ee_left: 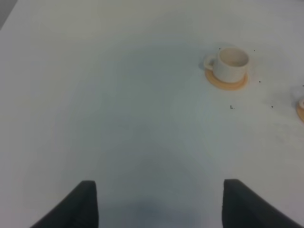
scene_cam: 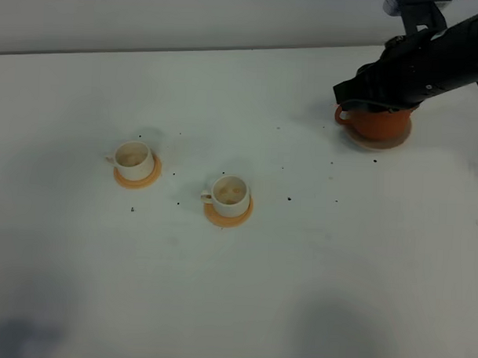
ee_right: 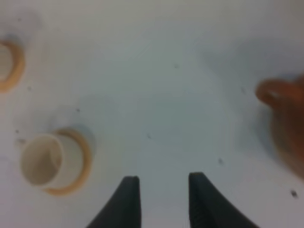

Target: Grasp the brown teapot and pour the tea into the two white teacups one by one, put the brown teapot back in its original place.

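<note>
The brown teapot [scene_cam: 376, 121] sits on its pale beige disc [scene_cam: 382, 142] at the back right of the table. My right gripper [scene_cam: 353, 90] hovers over the teapot's left side. In the right wrist view the right gripper [ee_right: 164, 199] has its fingers apart with only bare table between them, and the teapot [ee_right: 285, 123] is a blur off to one side. Two white teacups, the left one [scene_cam: 134, 158] and the middle one [scene_cam: 229, 193], stand on orange coasters and hold brownish liquid. My left gripper [ee_left: 161, 204] is wide open over bare table, far from the cup [ee_left: 230, 64].
Small dark specks dot the white table [scene_cam: 299, 252] between the cups and the teapot. The back edge of the table runs along the wall. The right arm [scene_cam: 447, 53] reaches in from the top right corner.
</note>
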